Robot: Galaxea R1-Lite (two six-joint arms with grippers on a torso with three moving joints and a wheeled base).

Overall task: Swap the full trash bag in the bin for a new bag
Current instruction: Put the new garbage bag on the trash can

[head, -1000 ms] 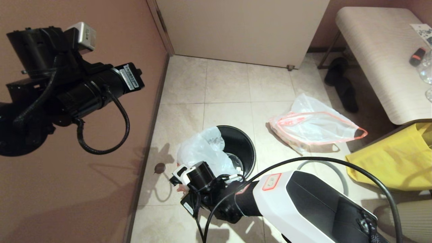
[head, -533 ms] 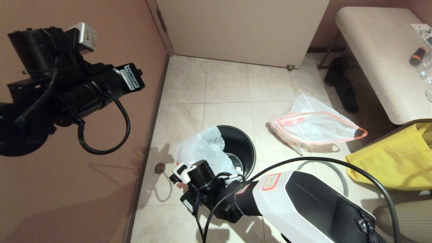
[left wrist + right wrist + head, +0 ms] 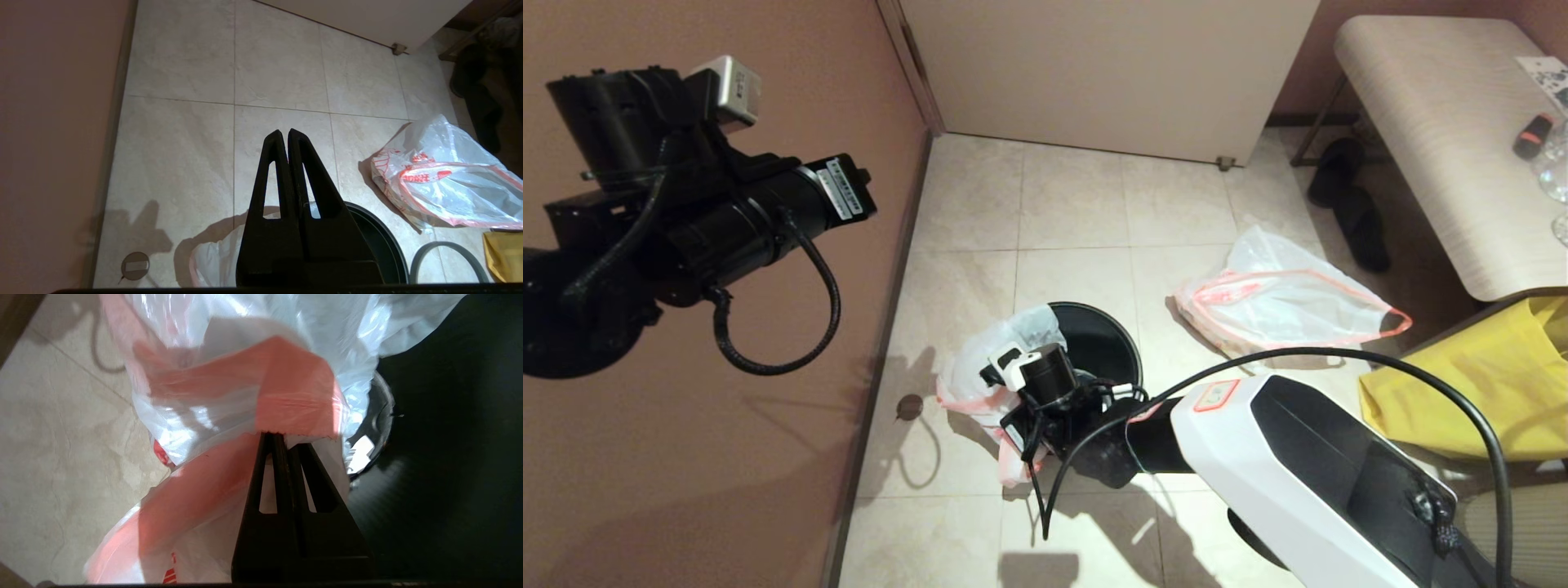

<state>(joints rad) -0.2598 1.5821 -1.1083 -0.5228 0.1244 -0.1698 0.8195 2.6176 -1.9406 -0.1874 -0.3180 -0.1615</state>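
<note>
The full trash bag [image 3: 980, 371], thin white plastic with a pink-red hem, bulges over the near-left side of the black round bin [image 3: 1107, 339] and hangs down to the floor. My right gripper [image 3: 282, 435] is shut on a fold of its pink hem [image 3: 294, 404], right above the bin's edge. The new bag [image 3: 1282, 306] lies limp on the tiles to the right of the bin. My left gripper [image 3: 284, 132] is shut and empty, held high near the left wall.
A grey hoop rim [image 3: 425, 255] lies on the floor right of the bin. A big yellow bag [image 3: 1478, 376] and a bench table [image 3: 1437, 122] stand at the right, with dark slippers [image 3: 1347, 196] under it. The brown wall [image 3: 768, 408] runs close on the left.
My right gripper has moved farther out and to the right over the bin with the hem in it. More of the full bag now hangs outside the bin. The left arm barely moved.
</note>
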